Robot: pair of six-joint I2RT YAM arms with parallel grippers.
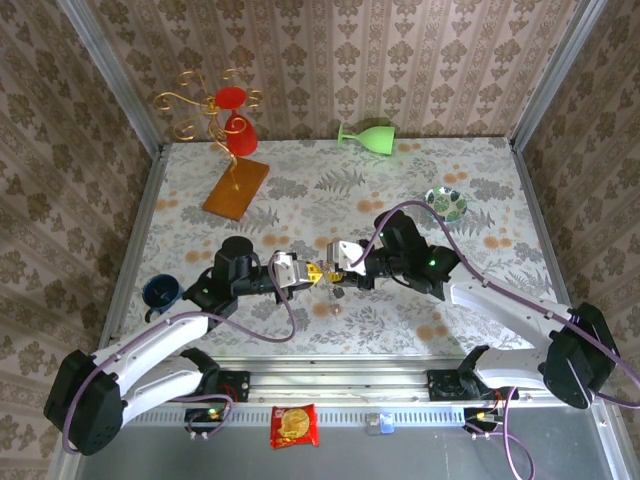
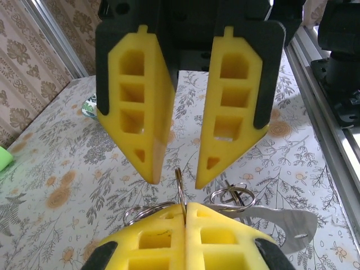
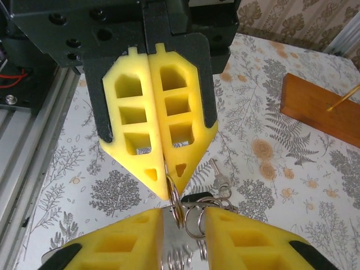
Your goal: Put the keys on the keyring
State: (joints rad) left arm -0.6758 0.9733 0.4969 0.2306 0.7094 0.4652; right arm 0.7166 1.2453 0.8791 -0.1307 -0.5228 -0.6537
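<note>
Nearest the lens were the yellow fingertips of my left claw (image 2: 184,211), pressed together and pinching the keyring (image 2: 180,188), a thin metal loop standing edge-on above the pinch. Directly opposite, tip to tip, my right claw (image 2: 177,181) stood spread, with the loop rising into the gap between its fingers. I could not tell whether either finger touched the wire.

Further wire loops (image 2: 230,194) bunched just behind my left fingertips. Of the keys (image 3: 218,177) I made out one small silvery blade hanging just beside the bunch, on the side of my right claw's right finger. Its head was lost among the loops. A flat metal plate (image 2: 288,228) jutted out from behind my left claw, partly cut off by the finger, and I could not identify it.

Both claws hung above the tablecloth (image 1: 330,190), pale with grey ferns and orange flowers. Brown damask wallpaper (image 1: 400,60) closed the far side and both flanks, framed by aluminium posts (image 1: 110,75).

Beyond my claws lay:
- a green goblet (image 1: 368,136) on its side at the far wall;
- a gold wire stand (image 1: 225,125) with a red goblet on a wooden base (image 1: 236,190), far left;
- a small green-patterned dish (image 1: 446,203), beyond my right claw.

Left of my left claw stood a dark blue cup (image 1: 160,292). Behind both claws, a snack packet (image 1: 295,425) lay on the mounting rail.
</note>
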